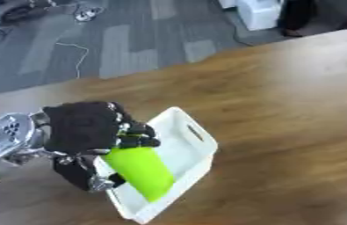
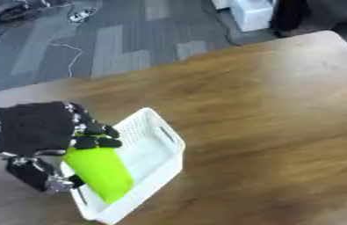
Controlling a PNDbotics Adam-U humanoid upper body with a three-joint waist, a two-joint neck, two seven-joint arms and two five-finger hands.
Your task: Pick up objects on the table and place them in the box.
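Here left robot hand (image 1: 84, 127) curled round lime-green cylinder (image 1: 140, 171), holding it over white box (image 1: 194, 149).

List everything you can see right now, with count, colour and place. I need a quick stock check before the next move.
box: one, white, near left part of the table, set askew.
green object: one, lime green, tapered, over the box's left side, held in the hand.
table: one, brown wood, fills most of the view.
cables: a few, on the grey carpet beyond the table.
white unit: one, on the floor at the far edge.
left hand: one, black, fingers curled round the green object.
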